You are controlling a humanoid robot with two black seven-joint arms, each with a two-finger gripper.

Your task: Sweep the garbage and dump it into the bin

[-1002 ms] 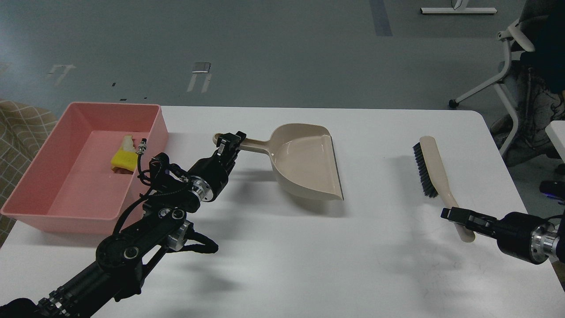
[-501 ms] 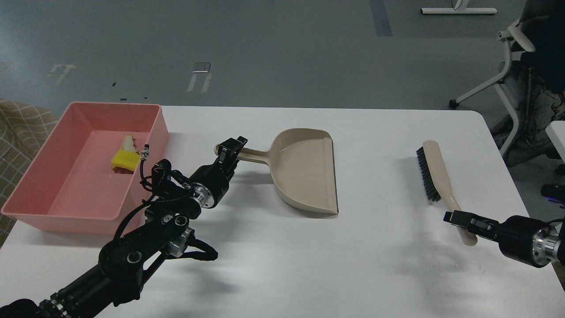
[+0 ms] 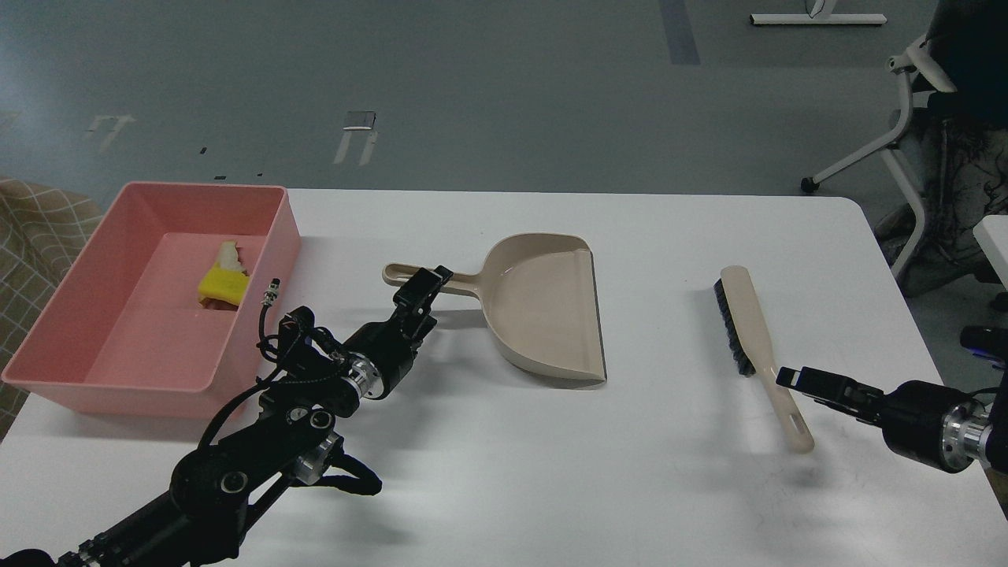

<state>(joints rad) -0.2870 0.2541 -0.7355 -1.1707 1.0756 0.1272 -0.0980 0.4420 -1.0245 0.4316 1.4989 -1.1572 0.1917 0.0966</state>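
Observation:
The garbage, a yellow scrap and a pale beige strip, lies inside the pink bin at the table's left. The beige dustpan lies flat on the table at the centre, its handle pointing left. My left gripper sits over that handle; its dark fingers cannot be told apart. The beige brush with black bristles lies on the table at the right. My right gripper has its tip against the right side of the brush handle. It does not grip.
The white table has its right edge near my right arm. Grey floor lies beyond the far edge. An office chair stands off the table's far right corner. A checked fabric shows at the far left.
The dustpan has come down from tilted to flat on the table. My left gripper dropped lower along its handle. The brush has shifted left and turned, and its handle end now shows past my right gripper.

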